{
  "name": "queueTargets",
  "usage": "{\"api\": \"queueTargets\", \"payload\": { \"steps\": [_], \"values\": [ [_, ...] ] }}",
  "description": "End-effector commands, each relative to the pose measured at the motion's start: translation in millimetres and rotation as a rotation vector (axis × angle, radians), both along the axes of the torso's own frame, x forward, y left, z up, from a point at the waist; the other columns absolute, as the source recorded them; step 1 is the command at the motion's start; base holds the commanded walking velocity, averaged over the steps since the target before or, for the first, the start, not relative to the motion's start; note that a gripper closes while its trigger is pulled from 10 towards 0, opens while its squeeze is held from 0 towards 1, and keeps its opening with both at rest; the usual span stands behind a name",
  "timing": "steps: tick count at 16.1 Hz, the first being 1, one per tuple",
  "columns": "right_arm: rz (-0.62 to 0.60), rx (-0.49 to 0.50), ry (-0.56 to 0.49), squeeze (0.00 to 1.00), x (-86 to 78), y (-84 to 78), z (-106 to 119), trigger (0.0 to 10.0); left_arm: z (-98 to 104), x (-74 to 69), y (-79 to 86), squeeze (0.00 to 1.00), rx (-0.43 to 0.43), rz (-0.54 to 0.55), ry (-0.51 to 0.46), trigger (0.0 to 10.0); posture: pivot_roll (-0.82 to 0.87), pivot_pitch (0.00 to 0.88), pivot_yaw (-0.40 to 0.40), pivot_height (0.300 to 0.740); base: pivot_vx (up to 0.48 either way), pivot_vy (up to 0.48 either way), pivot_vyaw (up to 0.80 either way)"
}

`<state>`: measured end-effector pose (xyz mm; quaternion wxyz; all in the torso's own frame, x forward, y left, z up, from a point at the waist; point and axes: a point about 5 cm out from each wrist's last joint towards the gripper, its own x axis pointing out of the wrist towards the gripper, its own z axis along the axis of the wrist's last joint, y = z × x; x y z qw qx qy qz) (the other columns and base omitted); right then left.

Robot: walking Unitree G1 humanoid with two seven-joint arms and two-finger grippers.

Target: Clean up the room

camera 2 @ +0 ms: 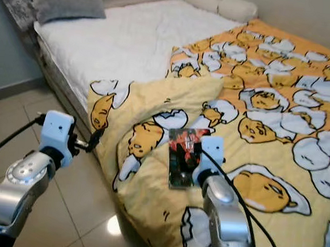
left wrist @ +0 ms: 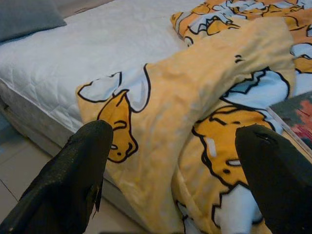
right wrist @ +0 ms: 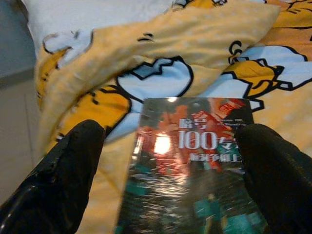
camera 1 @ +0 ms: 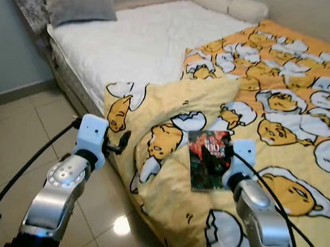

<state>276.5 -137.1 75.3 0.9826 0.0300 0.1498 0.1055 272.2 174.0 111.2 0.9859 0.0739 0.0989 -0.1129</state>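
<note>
Right gripper (right wrist: 165, 161) fingers apart, astride glossy book (camera 1: 209, 160) lying near bed's foot edge on yellow egg-print duvet (camera 1: 282, 110); left gripper (left wrist: 175, 165) also apart, beside duvet's hanging corner; white mattress (camera 1: 143, 41), grey pillow (camera 1: 77, 1), tiled floor (camera 1: 13, 145)

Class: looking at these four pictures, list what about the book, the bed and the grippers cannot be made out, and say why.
- Book: right edge partly hidden behind the right gripper in the eye views; small print blurred by glare in the right wrist view.
- Pillows: cut off by the top edge.
- Left gripper: finger bases cut off in its wrist view.
</note>
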Motion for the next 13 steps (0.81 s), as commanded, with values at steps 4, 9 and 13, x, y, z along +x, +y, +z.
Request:
{"api": "queueTargets", "payload": {
  "steps": [4, 9, 13],
  "values": [
    [-0.039, 0.057, 0.036, 0.0, 7.4, -4.2, 1, 10.0, -16, -14.7, -13.6, 0.0, 0.005, -0.209, 0.146, 10.0, -0.04, 0.0, 0.01, 0.74, 0.0, 0.0, 0.0],
    [-0.18, 0.048, 0.091, 1.0, 8.9, -26.4, -6, 10.0, -12, -19.1, -14.7, 0.0, -0.026, -0.291, 0.157, 10.0, -0.03, 0.0, 0.008, 0.74, 0.0, 0.0, 0.0],
    [-0.133, 0.071, 0.14, 1.0, 1.9, -17.4, -16, 10.0, -9, -25.1, -16.0, 0.0, -0.051, -0.347, 0.176, 10.0, 0.0, 0.0, -0.003, 0.74, 0.0, 0.0, 0.0]
  ]
}}
